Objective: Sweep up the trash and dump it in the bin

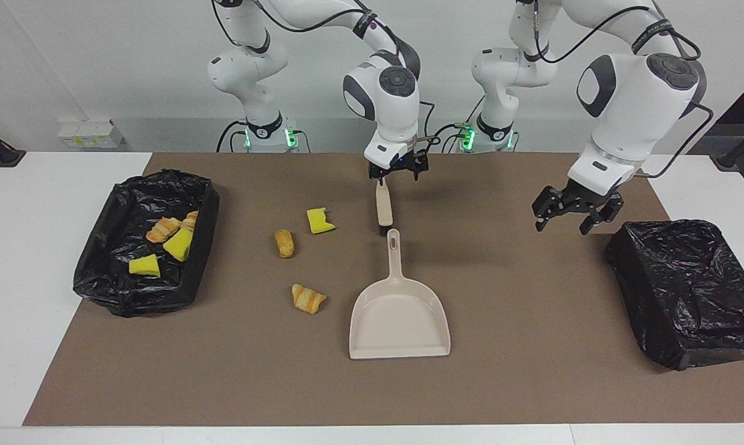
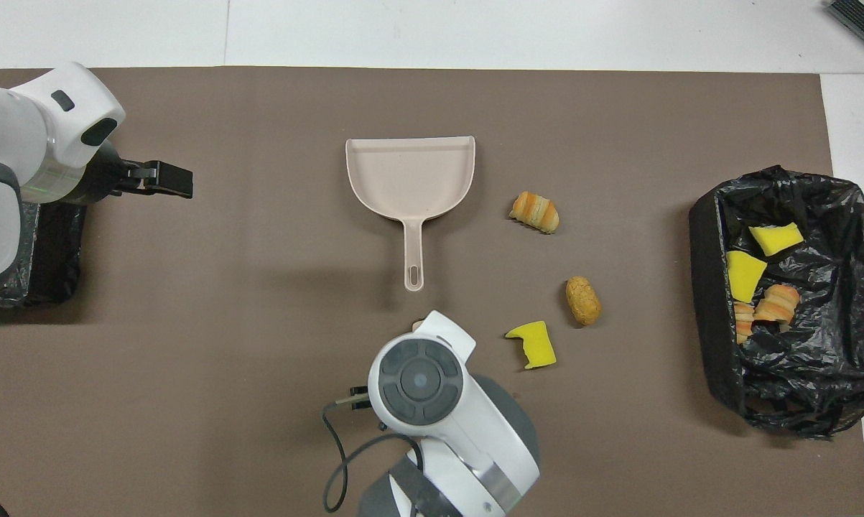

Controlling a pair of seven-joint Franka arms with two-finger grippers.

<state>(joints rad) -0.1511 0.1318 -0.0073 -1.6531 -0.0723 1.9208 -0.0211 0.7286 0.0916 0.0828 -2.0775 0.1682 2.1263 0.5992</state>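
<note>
Three pieces of trash lie loose on the brown mat: a croissant bit (image 1: 308, 298) (image 2: 534, 212), a bread roll (image 1: 284, 243) (image 2: 583, 301) and a yellow sponge chunk (image 1: 320, 220) (image 2: 532, 344). The beige dustpan (image 1: 399, 315) (image 2: 410, 176) lies flat beside them, free, its handle pointing toward the robots. A beige brush (image 1: 383, 209) lies just nearer to the robots than that handle. My right gripper (image 1: 399, 175) hangs open over the brush's robot-side end, and its wrist hides the brush from overhead. My left gripper (image 1: 569, 213) (image 2: 166, 179) waits open in the air.
A black-lined bin (image 1: 201, 247) (image 2: 704, 287) at the right arm's end holds two yellow chunks and two croissant bits. A second black-lined bin (image 1: 687, 290) (image 2: 51, 258) stands at the left arm's end, under the left arm. The mat ends short of the white table edges.
</note>
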